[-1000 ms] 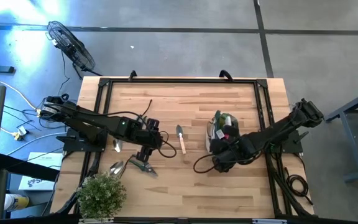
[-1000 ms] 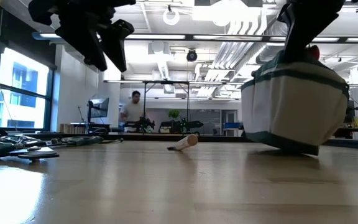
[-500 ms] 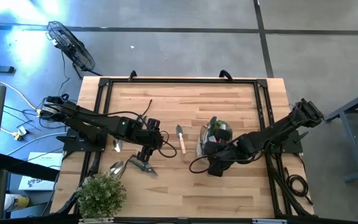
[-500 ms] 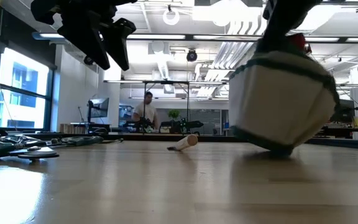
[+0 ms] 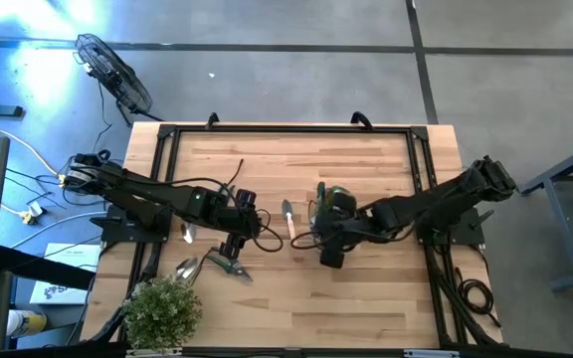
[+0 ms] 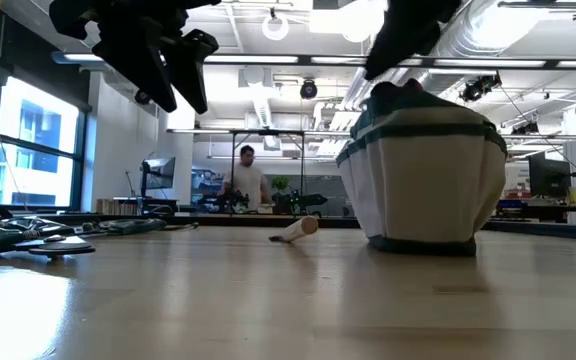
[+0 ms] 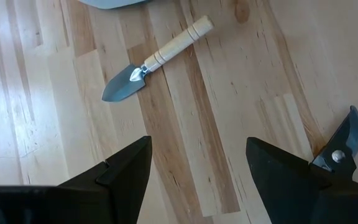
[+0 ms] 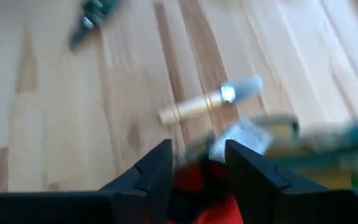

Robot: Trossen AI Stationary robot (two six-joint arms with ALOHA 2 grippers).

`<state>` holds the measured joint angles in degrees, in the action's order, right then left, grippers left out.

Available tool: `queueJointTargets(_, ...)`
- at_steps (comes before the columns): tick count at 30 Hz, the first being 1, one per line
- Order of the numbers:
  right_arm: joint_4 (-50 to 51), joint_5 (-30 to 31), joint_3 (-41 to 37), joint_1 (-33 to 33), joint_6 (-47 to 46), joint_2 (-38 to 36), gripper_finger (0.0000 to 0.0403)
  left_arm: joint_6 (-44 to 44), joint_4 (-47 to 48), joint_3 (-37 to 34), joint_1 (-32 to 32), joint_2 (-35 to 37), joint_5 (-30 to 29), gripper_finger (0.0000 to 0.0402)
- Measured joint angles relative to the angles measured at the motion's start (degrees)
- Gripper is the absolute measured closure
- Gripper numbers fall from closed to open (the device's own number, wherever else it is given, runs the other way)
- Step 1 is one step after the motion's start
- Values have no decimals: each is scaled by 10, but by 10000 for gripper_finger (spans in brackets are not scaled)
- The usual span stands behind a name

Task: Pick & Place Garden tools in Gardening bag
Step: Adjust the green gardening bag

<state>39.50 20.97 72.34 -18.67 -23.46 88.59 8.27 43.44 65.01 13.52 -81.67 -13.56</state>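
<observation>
1. The gardening bag (image 5: 328, 211) has slid left across the table (image 5: 386, 298) over the last second and now stands upright just beside the wooden-handled trowel (image 5: 288, 220).
2. The right gripper (image 5: 328, 237) is at the bag's mouth — fingers parting, with a red piece (image 8: 191, 179) between them; whether it is still gripped cannot be told.
3. The left gripper (image 5: 231, 243) hovers unchanged, jaws spread and empty, above the pruners (image 5: 229, 266).
4. Judgement — the bag is now closer to the remaining tools.

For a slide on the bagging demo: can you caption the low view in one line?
Gardening bag standing upright on the table, a wooden-handled trowel lying beside it, left gripper hanging open overhead.
</observation>
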Motion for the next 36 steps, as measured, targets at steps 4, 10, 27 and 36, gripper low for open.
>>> queueJointTargets(4, -65, 0, 0, 0, 61, -7, 237, 3, 0, 0, 0, 0, 0, 149)
queueJointTargets(10, 0, -2, 0, -1, -2, -34, 226, 22, 2, 0, 0, 0, -3, 149)
queueJointTargets(27, 245, -67, 0, 102, -244, -45, 253, 126, -52, 0, 0, 0, -62, 149)
queueJointTargets(36, 261, -106, 0, 104, -274, -40, 253, 126, -43, 0, 0, 0, -62, 149)
